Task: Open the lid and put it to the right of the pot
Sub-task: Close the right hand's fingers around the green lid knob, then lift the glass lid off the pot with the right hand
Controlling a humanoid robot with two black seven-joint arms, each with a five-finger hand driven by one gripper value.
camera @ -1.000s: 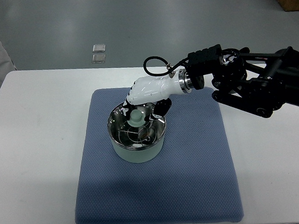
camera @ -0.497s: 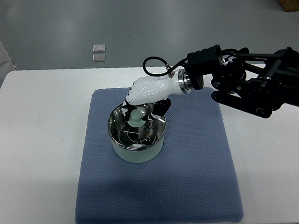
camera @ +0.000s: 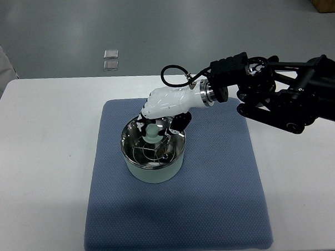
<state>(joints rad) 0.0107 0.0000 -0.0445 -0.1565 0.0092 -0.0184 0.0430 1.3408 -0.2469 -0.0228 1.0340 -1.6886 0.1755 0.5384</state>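
White desk [camera: 44, 153] under a grey floor, blue mat [camera: 220, 183] lying in the middle.

The pale green pot [camera: 152, 170] is sitting on the mat's left half with its glass lid [camera: 150, 147] on top; the right hand [camera: 164, 106], reaching in from the right edge, is curling its fingers about the lid's knob [camera: 151, 131], apparently gripping it.
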